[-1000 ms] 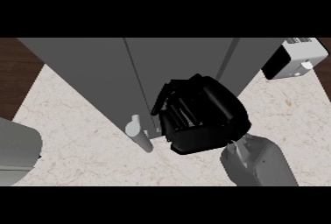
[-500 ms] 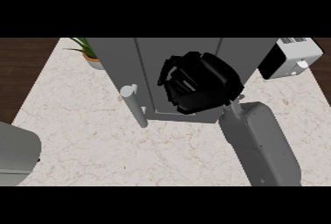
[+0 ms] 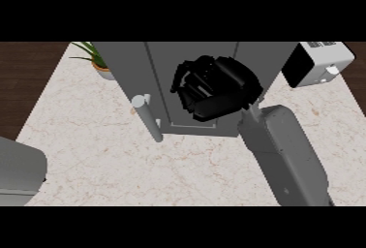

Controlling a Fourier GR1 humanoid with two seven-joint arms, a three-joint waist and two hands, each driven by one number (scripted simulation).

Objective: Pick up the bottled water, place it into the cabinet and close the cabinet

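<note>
Marble counter runs pale and veined under me, dark wood floor showing at both sides. Grey cabinet stands at the middle of it, seen from steeply above. Potted plant sits behind its left corner; white toaster to its right, near the counter's edge.

My right hand is up against the cabinet front, fingers curled in, forearm rising from the lower right. It holds nothing I can make out. Bottled water: not visible anywhere on the counter, so I judge it is already inside, though the cabinet's interior is hidden from here.

Change over the last second: the cabinet door has been pushed away from me, towards shut. Plant and more of the toaster have come into sight, and my hand has travelled from low on the cabinet's face to higher on it. Cabinet door handle, a pale bar at the lower left of the front, now stands apart from my hand.

Reading: the door looks nearly flush with the cabinet face. I take this as the closing push, at or near its end. Whether the door is fully seated I cannot tell.

Left hand is out of view; only a grey bulk of left forearm at the lower left edge.
</note>
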